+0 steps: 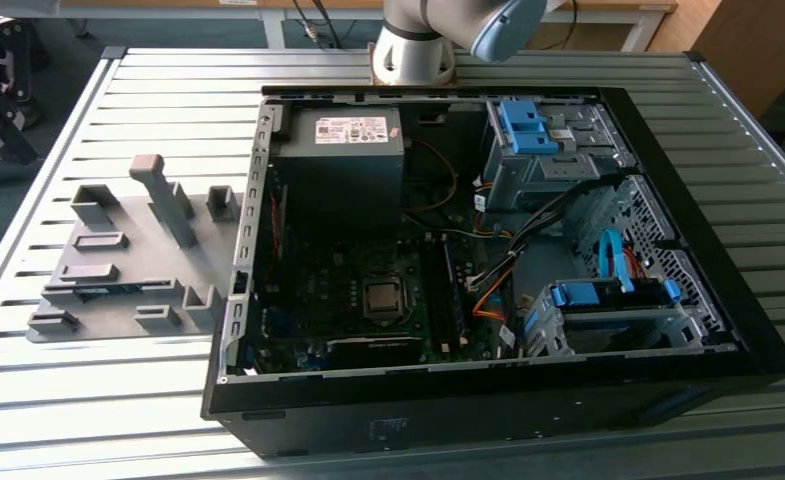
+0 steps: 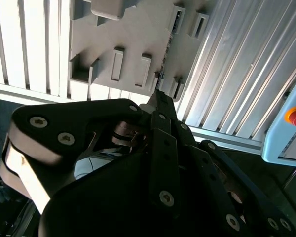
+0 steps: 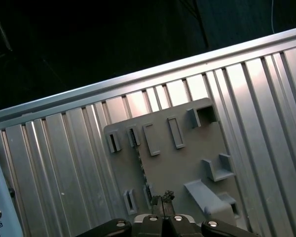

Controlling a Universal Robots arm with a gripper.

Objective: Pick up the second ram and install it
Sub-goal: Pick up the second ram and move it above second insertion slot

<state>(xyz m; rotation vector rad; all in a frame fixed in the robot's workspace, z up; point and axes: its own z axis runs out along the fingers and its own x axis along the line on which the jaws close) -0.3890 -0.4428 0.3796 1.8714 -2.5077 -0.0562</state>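
Your pincer [image 3: 163, 197] has its two fingers pressed together with nothing between them in the first wrist view. It hangs high over the grey holder [image 3: 187, 163], which sits on the ribbed table [image 3: 64, 163]. A thin dark line starts just under the fingertips and runs away from them. That line is the second ram [image 3: 140, 163], seen from its top edge. It stands on edge because little slots in the holder hug it. That keeps its thin top up, where fingers can pinch it.

In the second wrist view you look down along the pincer [image 2: 157, 96]. Its fingers look like one dark blade pointing at the near end of the ram [image 2: 166, 49]. I think they are well apart, because the holder [image 2: 133, 29] looks far below.

In the exterior view the second ram [image 1: 112, 291] is a dark strip in the holder [image 1: 112, 325], not yet lifted out. The holder sits just beside the open computer case [image 1: 499, 400], on the exterior view's left. The case lies on its side with the cover off, so the board inside faces up and can be reached from above.
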